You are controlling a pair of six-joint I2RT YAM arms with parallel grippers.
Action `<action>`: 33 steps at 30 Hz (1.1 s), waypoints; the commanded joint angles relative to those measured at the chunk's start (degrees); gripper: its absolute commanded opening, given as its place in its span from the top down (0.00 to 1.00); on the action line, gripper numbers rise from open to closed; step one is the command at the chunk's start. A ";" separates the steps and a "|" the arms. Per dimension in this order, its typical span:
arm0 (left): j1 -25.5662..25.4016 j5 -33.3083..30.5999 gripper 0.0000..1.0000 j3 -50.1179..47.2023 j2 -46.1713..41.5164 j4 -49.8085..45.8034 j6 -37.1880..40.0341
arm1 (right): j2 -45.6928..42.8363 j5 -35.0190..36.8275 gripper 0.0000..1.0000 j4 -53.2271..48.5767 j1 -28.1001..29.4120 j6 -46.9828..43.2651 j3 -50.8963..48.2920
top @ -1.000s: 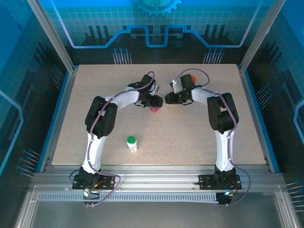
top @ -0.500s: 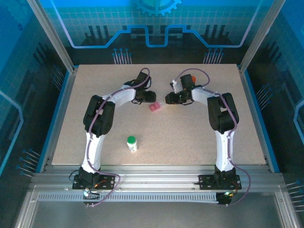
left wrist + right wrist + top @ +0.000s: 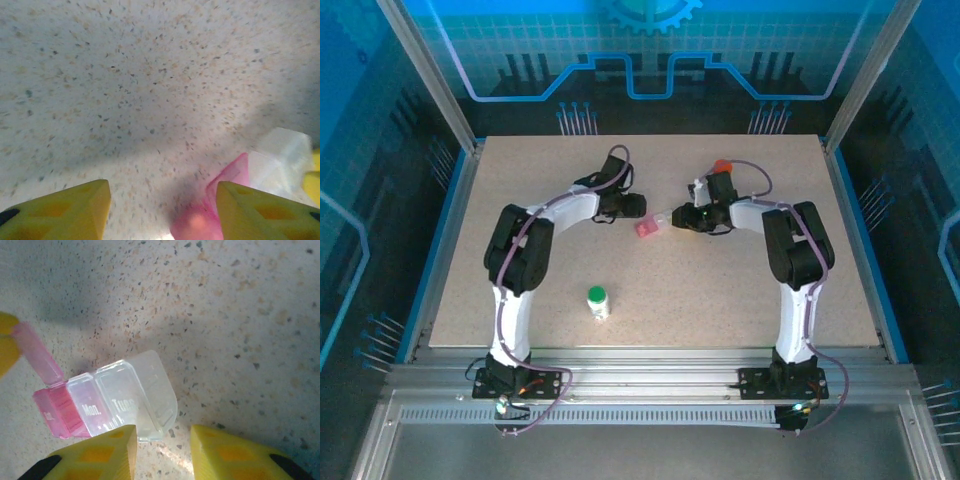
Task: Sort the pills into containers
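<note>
Right wrist camera first: the pill organiser (image 3: 115, 400) lies flat on the worktop (image 3: 240, 315), its clear end right at the tips of the right tool (image 3: 162, 432), whose jaws stand narrow. Pinching or merely touching, I cannot tell. Its long axis runs across between the two arms, and the pink compartment (image 3: 55, 412), lid flipped up, points towards the left tool (image 3: 162, 200). That tool is parted wide over bare worktop, the pink end at the inner side of one finger (image 3: 260, 210). Left arm looks nearer the open compartment.
</note>
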 commanded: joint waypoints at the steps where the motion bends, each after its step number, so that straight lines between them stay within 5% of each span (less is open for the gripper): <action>1: 0.47 -0.29 0.37 -3.80 -8.88 5.82 -1.56 | -3.84 0.32 0.65 5.21 -0.44 5.90 -3.01; 9: 0.41 -1.34 0.36 -15.51 -22.56 9.65 -2.66 | -13.48 3.83 0.63 7.00 0.87 3.78 -7.21; 20: 1.13 -8.65 0.35 -35.18 -44.92 9.20 -3.60 | -29.34 13.22 0.53 -0.53 13.40 -16.65 -12.50; 25: 3.70 -12.92 0.30 -42.08 -58.66 7.67 -6.93 | -31.40 8.62 0.44 -4.55 19.41 -24.39 -12.64; 33: 4.44 -13.79 0.22 -38.08 -76.34 -7.87 -6.34 | -30.37 3.60 0.38 -11.93 31.08 -34.71 -8.17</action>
